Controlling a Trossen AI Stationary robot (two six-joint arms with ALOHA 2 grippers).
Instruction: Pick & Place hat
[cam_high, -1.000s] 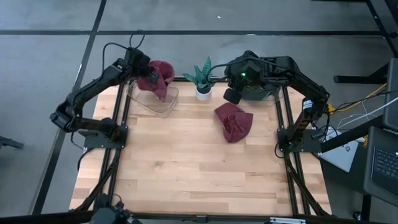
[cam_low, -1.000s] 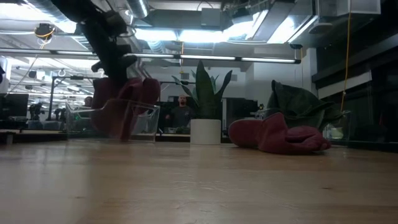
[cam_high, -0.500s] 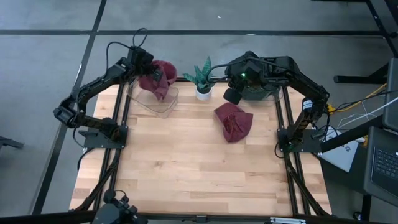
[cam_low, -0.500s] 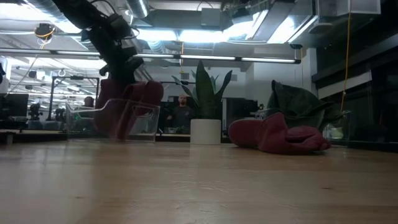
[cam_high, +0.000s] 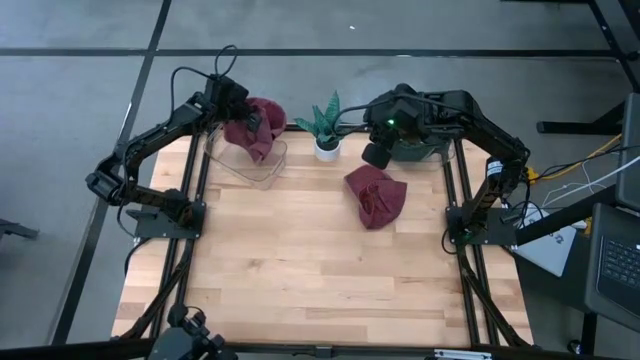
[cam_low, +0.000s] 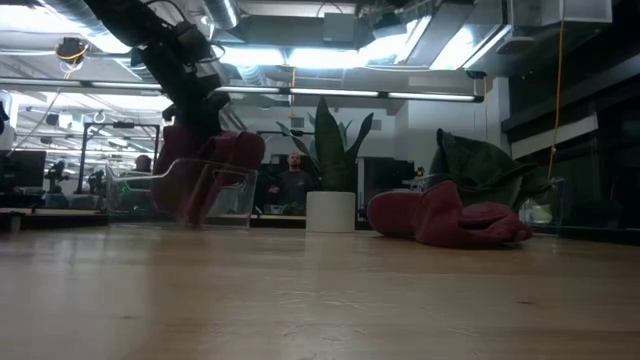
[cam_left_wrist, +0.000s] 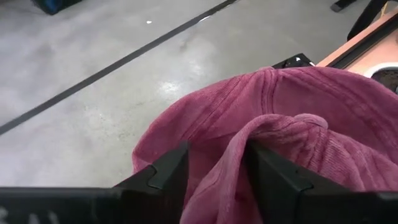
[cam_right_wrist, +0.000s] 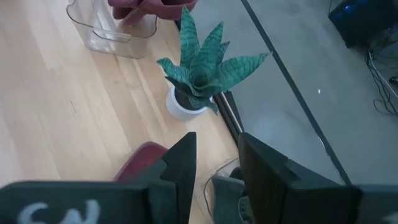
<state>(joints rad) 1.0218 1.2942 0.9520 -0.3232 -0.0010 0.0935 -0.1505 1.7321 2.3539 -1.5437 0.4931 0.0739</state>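
Note:
A maroon hat (cam_high: 256, 124) is between the opening fingers of my left gripper (cam_high: 236, 101) at the table's far left, over the far part of a clear plastic bin (cam_high: 250, 162). In the low view the hat (cam_low: 215, 165) reaches down behind the bin's wall (cam_low: 205, 195); whether it touches the bin I cannot tell. A second maroon hat (cam_high: 375, 196) lies crumpled on the table right of centre. My right gripper (cam_high: 374, 153) hovers just beyond it, open and empty (cam_right_wrist: 217, 168). My left gripper is letting go of a raised fold of the hat's cloth (cam_left_wrist: 217, 162) between its two fingers (cam_left_wrist: 168, 171), coming from above. The hat is below the fingers, slack and bunched, its crown (cam_left_wrist: 298, 93) bulging out beyond them.
A small potted plant (cam_high: 326, 128) in a white pot stands at the far edge between the arms. A dark green cloth (cam_high: 420, 148) sits in a clear container at the far right, behind my right gripper. The near half of the wooden table (cam_high: 300, 270) is bare.
My left gripper has gone a little toward the table's right with the maroon hat, which it is now letting go over the bin.

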